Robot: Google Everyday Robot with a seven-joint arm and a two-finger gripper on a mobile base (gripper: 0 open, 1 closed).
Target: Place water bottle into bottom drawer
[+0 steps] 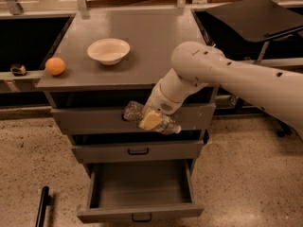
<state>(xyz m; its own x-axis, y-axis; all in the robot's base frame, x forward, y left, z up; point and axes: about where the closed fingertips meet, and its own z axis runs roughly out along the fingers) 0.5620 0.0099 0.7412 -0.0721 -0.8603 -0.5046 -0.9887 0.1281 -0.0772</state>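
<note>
Clear ribbed plastic is what you have in the gripper: the water bottle lies nearly level, tipped a little down to the right, with a yellowish finger pad clamped across its middle and a pale band around it there. You are holding it in the air in front of the shut top drawer, above the shut middle drawer and well above the bottom drawer, which stands pulled out, a deep grey box. Your arm reaches in from the right. On the worktop sit a white bowl and, near the left edge, an orange.
</note>
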